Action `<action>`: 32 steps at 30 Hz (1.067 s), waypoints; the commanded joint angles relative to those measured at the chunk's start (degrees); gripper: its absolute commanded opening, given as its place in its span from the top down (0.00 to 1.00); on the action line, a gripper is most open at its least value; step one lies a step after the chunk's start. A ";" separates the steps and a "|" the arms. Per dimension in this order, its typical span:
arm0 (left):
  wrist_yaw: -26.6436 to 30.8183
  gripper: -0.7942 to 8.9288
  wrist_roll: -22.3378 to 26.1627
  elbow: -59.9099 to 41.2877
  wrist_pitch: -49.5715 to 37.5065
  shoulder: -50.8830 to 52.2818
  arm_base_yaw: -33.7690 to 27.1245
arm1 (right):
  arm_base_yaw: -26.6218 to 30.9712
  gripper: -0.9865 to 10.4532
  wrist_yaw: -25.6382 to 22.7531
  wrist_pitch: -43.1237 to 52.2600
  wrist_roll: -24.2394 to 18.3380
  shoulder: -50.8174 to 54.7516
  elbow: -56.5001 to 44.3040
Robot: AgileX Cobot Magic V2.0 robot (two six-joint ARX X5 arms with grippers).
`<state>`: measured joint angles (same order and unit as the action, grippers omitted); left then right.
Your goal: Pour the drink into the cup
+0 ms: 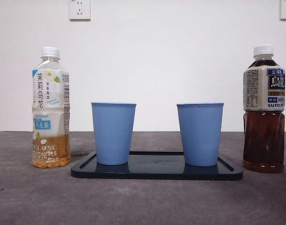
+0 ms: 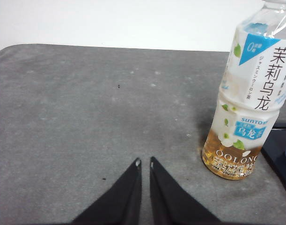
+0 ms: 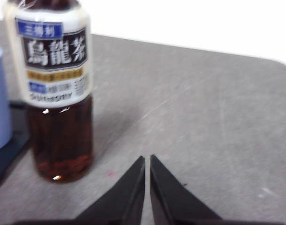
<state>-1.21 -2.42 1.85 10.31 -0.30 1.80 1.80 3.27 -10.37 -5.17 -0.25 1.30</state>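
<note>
Labels "OOLONG" on pale bottle (image 1: pixel 51 108), "SUNTORY" on dark bottle (image 1: pixel 264 108)

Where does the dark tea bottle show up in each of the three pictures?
Front view: dark tea bottle at the far right, beside the tray.
Left wrist view: not in it.
Right wrist view: bottle close up, upper left of the picture.
Shared landmark: the blue cup next to it.
</note>
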 commanded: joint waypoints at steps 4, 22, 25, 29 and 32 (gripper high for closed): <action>0.31 0.89 -0.13 -1.16 -0.04 0.11 0.13 | -0.59 0.90 -0.33 1.55 -0.39 0.04 -0.66; 0.31 0.89 -0.13 -1.16 -0.02 0.11 0.13 | -0.59 0.90 -0.33 1.55 -0.39 0.04 -0.66; 0.31 0.89 -0.13 -1.16 -0.04 0.11 0.13 | -0.59 0.90 -0.33 1.55 -0.39 0.04 -0.66; 0.31 0.89 -0.13 -1.16 -0.04 0.11 0.13 | -0.59 0.90 -0.33 1.55 -0.39 0.04 -0.66; 0.31 0.89 -0.13 -1.16 -0.04 0.11 0.13 | -0.59 0.90 -0.33 1.55 -0.39 0.04 -0.66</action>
<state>-1.21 -2.44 1.85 10.33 -0.30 1.80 1.28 3.01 -9.54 -5.17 -0.25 1.02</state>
